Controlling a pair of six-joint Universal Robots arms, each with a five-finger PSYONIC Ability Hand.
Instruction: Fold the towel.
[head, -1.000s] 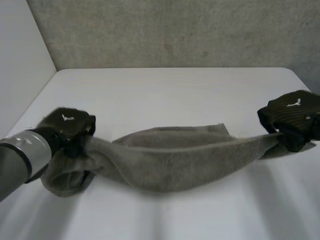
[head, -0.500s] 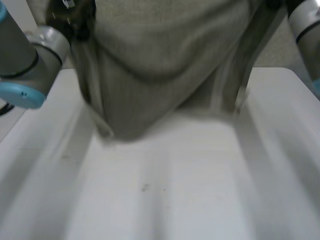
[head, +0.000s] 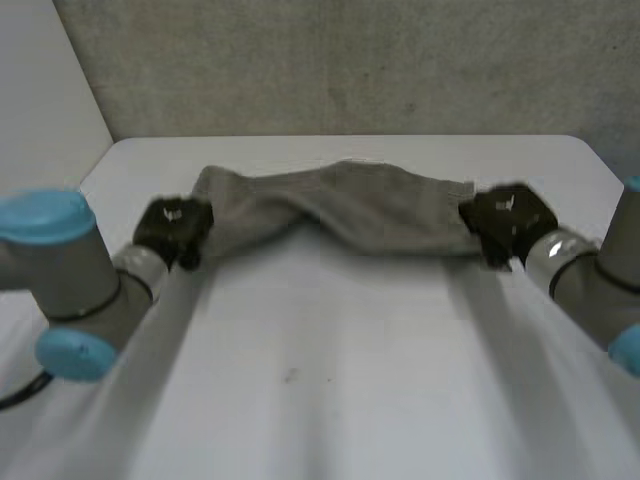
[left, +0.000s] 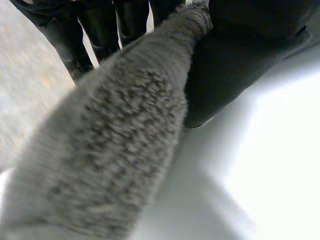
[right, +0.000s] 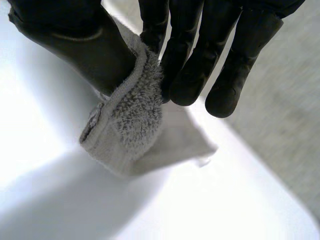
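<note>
Head view: towel (head: 350, 207) long axis runs L-R.

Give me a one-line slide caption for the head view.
Left robot hand and right robot hand grip opposite ends of a grey towel over the white table.

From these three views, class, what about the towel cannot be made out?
Head view: the towel is bunched, so its layers and corners are hidden.
Left wrist view: the towel, pinched by the left hand, runs off the edge.
Right wrist view: the right hand hides the towel past its corner.
</note>
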